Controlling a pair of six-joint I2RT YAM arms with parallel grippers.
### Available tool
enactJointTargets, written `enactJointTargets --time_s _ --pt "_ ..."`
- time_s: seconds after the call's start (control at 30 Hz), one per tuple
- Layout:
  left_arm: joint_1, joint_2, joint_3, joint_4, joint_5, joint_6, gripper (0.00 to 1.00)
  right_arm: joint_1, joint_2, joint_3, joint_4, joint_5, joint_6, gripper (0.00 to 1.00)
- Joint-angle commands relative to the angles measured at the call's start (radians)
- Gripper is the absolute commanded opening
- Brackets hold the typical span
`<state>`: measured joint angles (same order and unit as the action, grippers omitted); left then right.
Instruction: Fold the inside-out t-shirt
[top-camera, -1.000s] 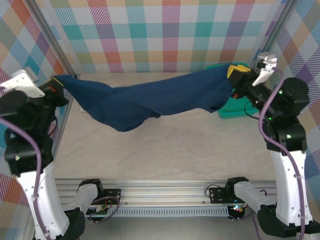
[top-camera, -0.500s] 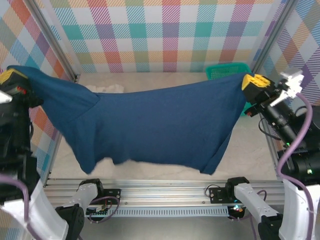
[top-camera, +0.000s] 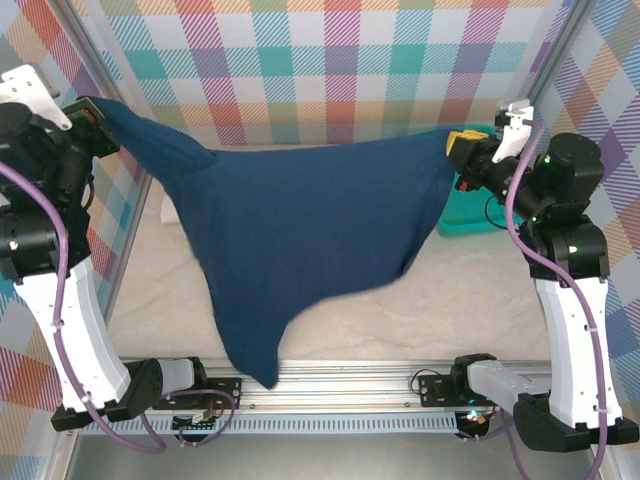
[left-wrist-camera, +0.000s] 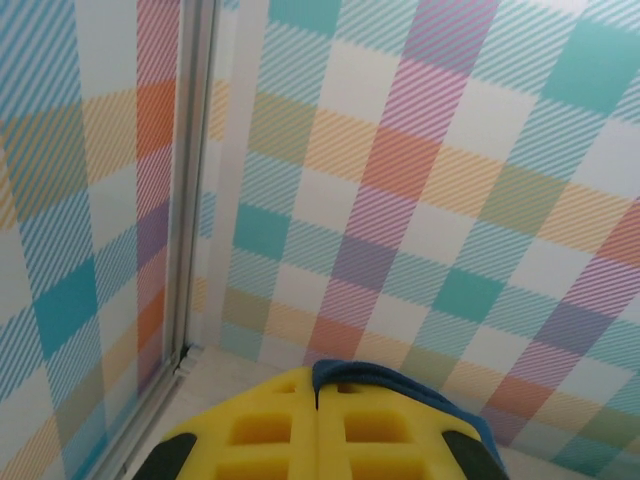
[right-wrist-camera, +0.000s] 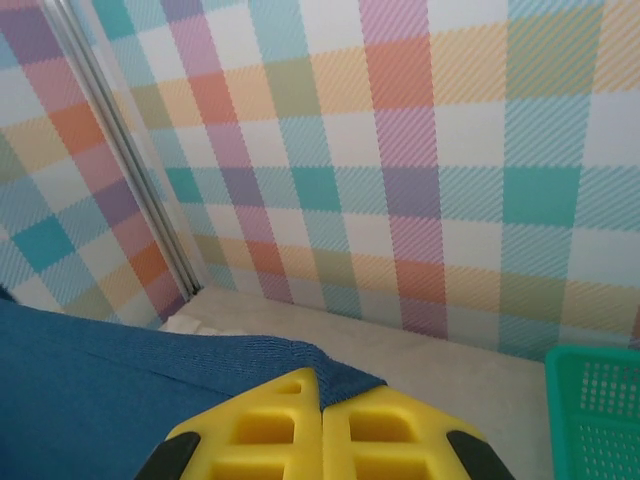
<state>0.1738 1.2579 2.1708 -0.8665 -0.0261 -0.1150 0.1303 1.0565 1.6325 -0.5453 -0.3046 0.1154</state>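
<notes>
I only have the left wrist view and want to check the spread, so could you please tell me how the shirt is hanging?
Observer: The navy t-shirt hangs spread in the air between the left tool and the right tool.
Operator: Is the right one gripping properly?
Observer: Yes, it is shut on the shirt's edge.
Operator: Anything nearby?
Observer: A green basket sits on the right side of the table.

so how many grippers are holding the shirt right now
2. The left gripper pinches the t-shirt up by the left wall; the right gripper pinches its other end beside the green basket.
</notes>
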Motion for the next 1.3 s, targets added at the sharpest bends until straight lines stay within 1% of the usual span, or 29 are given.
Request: enactJointTargets --time_s 0.0,0.17,0.43,0.53,0.63,0.77,0.87,0.93,0.97,1.0,1.03,1.07,1.13,1.23,1.27 --pt "0.008 -0.093 0.082 0.039 -0.003 -0.009 0.0 -0.003 -0.061 0.079 0.008 -0.029 0.01 0.0" --pt "0.007 -0.171 0.142 0.017 -0.011 -0.006 0.0 -0.003 -0.135 0.109 -0.042 -0.046 0.024 0.0" --pt "-0.007 -0.295 0.122 0.019 -0.043 0.022 0.0 -0.003 -0.232 0.158 -0.145 -0.052 0.023 0.0" --pt "-0.028 -0.301 0.132 0.029 -0.052 0.038 0.0 -0.003 -0.248 0.169 -0.166 -0.033 0.013 0.0" --pt "-0.04 -0.254 0.131 0.029 -0.053 0.048 0.0 -0.003 -0.244 0.154 -0.159 -0.012 0.007 0.0" --pt "-0.04 -0.124 0.067 0.062 -0.028 0.046 0.0 -0.003 -0.193 0.074 -0.093 0.018 0.005 0.0" --pt "-0.041 -0.01 -0.02 0.133 -0.002 0.04 0.0 -0.003 -0.122 -0.018 -0.002 0.055 -0.005 0.0" --pt "-0.036 0.078 -0.069 0.19 0.023 0.028 0.0 -0.003 -0.046 -0.075 0.072 0.075 -0.011 0.0" --pt "-0.011 0.138 -0.084 0.219 0.069 -0.008 0.0 -0.003 0.008 -0.103 0.112 0.08 -0.012 0.0" --pt "0.001 0.208 -0.085 0.237 0.089 -0.042 0.0 -0.004 0.065 -0.13 0.169 0.088 -0.013 0.0" --pt "-0.012 0.272 -0.075 0.246 0.077 -0.041 0.0 -0.002 0.123 -0.147 0.214 0.093 -0.012 0.0" --pt "-0.033 0.361 -0.051 0.24 0.064 -0.022 0.0 -0.001 0.196 -0.158 0.261 0.1 -0.011 0.0" --pt "-0.073 0.542 0.058 0.211 0.059 -0.003 0.0 -0.001 0.355 -0.138 0.324 0.116 -0.018 0.04" --pt "-0.119 0.852 0.285 0.171 0.025 -0.004 0.0 0.005 0.645 -0.01 0.366 0.12 -0.009 0.13" --pt "-0.127 0.974 0.398 0.143 0.018 -0.015 0.04 0.009 0.759 0.071 0.354 0.117 -0.001 0.18"
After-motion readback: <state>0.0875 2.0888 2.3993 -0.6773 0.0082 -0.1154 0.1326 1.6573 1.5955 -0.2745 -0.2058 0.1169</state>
